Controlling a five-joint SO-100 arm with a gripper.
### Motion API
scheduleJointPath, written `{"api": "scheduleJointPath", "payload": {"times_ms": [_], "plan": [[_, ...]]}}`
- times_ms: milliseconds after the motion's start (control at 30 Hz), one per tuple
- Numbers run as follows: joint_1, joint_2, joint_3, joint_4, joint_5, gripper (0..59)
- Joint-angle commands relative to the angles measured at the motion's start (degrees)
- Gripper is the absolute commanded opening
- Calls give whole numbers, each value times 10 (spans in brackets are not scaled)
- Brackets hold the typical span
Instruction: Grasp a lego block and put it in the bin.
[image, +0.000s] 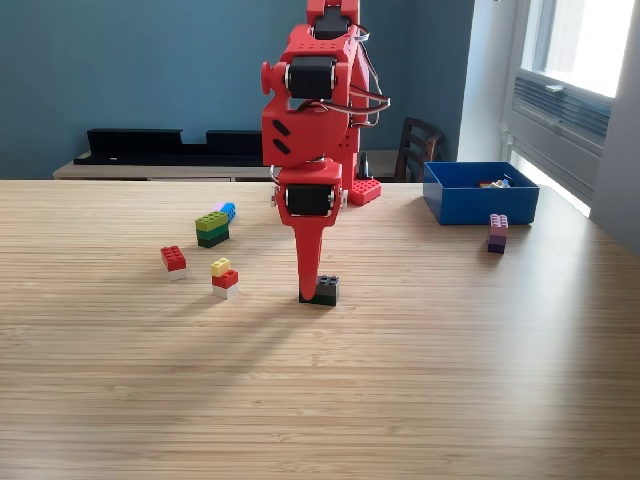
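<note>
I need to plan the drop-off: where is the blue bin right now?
The blue bin sits at the exterior view's right, far side of the table, behind the pink-and-purple block stack.

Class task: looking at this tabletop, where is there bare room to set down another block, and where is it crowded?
Free: the whole near strip of table in front of the gripper, and the stretch between black block and pink-purple block. Crowded: the exterior view's left, around the red block, yellow-red stack and green stack.

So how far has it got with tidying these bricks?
A few pieces already lie in the blue bin. The gripper is down at a black block; whether it grips yet is unclear. Still left: lifting it to the bin. Other blocks, like the red one, remain on the table.
</note>
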Motion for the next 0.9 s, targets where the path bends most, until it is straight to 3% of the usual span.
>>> {"api": "scheduleJointPath", "payload": {"times_ms": [33, 167, 500, 900], "plan": [[-2, -18, -83, 13, -3, 231], [-4, -53, -124, 30, -3, 201], [-25, -94, -163, 47, 9, 1], [-32, -86, -171, 79, 28, 1]]}}
